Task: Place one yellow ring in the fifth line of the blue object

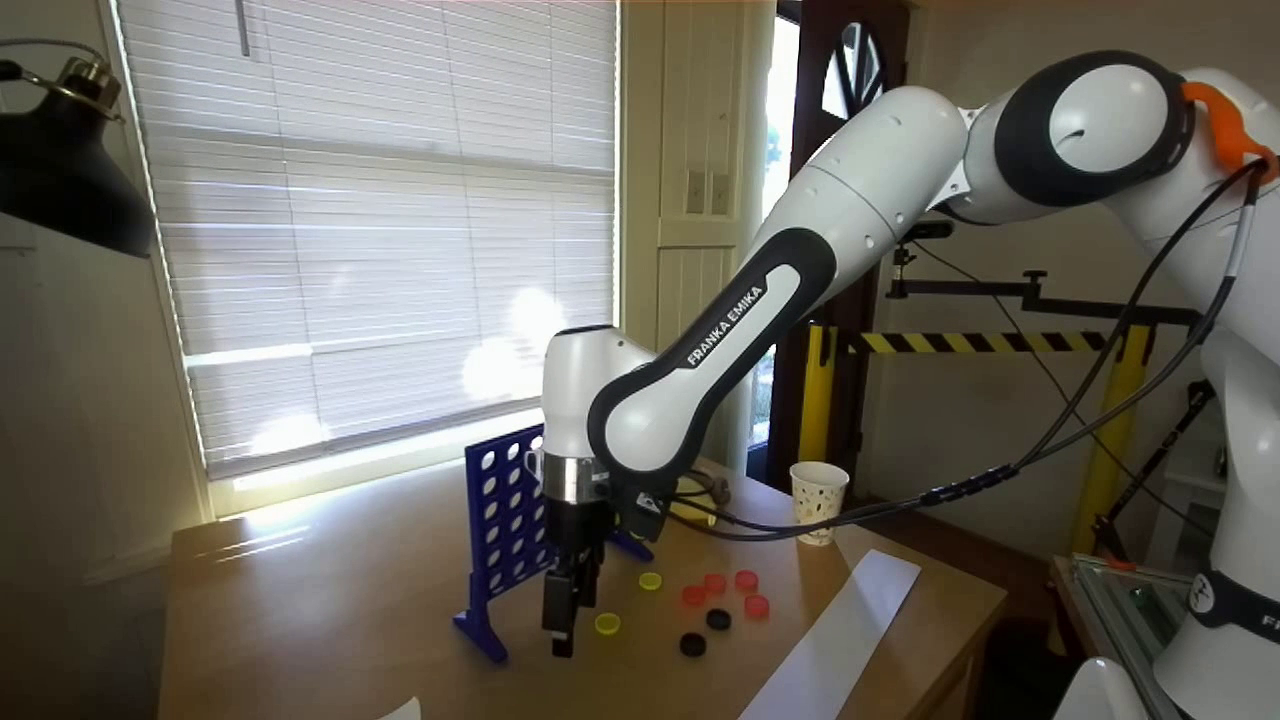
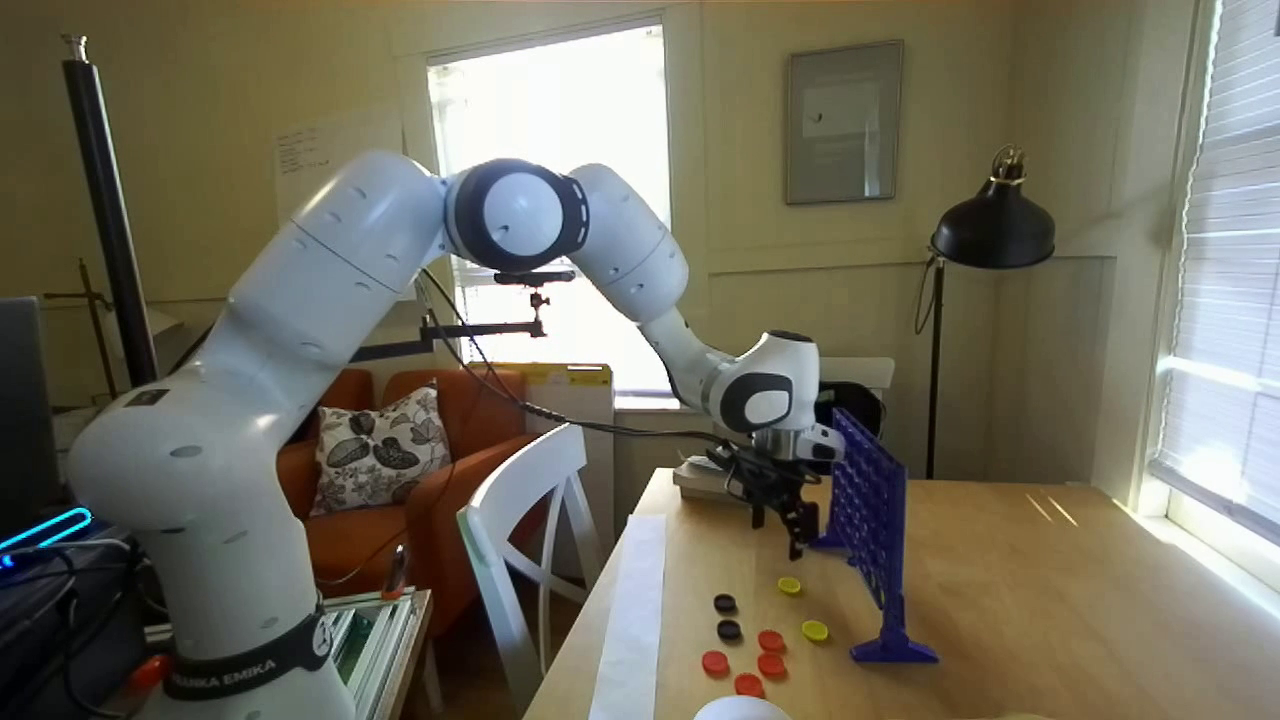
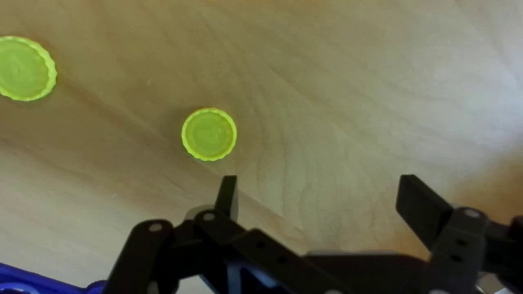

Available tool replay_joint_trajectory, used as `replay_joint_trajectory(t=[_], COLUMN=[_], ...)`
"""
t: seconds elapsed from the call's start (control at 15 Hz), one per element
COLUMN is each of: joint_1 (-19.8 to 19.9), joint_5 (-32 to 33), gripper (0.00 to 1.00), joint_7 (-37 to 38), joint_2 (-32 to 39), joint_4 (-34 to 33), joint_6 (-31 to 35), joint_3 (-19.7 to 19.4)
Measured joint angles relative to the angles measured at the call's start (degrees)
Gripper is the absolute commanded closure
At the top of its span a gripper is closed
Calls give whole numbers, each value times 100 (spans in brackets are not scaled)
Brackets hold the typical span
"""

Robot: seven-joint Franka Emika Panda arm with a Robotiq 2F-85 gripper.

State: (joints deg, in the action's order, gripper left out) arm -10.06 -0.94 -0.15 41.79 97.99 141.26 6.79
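Two yellow rings lie flat on the table. The nearer yellow ring (image 3: 209, 134) shows in the middle of the wrist view, and another yellow ring (image 3: 24, 68) is cut by the left edge. Both are also visible in an exterior view, as a yellow ring (image 2: 789, 586) and a second yellow ring (image 2: 815, 631). The blue object (image 2: 890, 560), an upright grid with round holes, stands beside them. My gripper (image 3: 318, 179) is open above the table, nothing between its fingers. In the wrist view the nearer ring sits just beyond the left fingertip, outside the gap. The arm partly covers the grid (image 1: 478, 545).
Several red tokens (image 1: 715, 584) and two black tokens (image 1: 718, 619) are scattered near the yellow rings. A speckled paper cup (image 1: 818, 500) and a long white strip (image 1: 840, 640) are along the table's side. A white chair (image 2: 530, 500) stands against that edge.
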Motion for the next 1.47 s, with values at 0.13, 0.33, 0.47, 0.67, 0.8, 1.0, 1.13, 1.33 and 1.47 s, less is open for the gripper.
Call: replay_joint_trajectory(t=[0.13, 0.33, 0.47, 0.67, 0.8, 1.0, 1.13, 1.33, 1.47], joint_1=[-54, -81, -81, -81, -78, -76, -104, -256, -444], joint_5=[0, 0, 0, 0, 0, 0, 0, 8, 30], gripper=[0, 0, 0, 0, 0, 0, 0, 0, 0], joint_7=[118, 174, 179, 182, 179, 179, 196, 352, 609], joint_2=[0, 0, 0, 0, 0, 0, 0, 5, 30], joint_4=[0, 0, 0, 0, 3, 9, 8, 5, 3], joint_6=[0, 0, 0, 0, 0, -15, -24, -25, -23], joint_3=[-18, -28, -34, -37, -36, -42, -40, -53, -123])
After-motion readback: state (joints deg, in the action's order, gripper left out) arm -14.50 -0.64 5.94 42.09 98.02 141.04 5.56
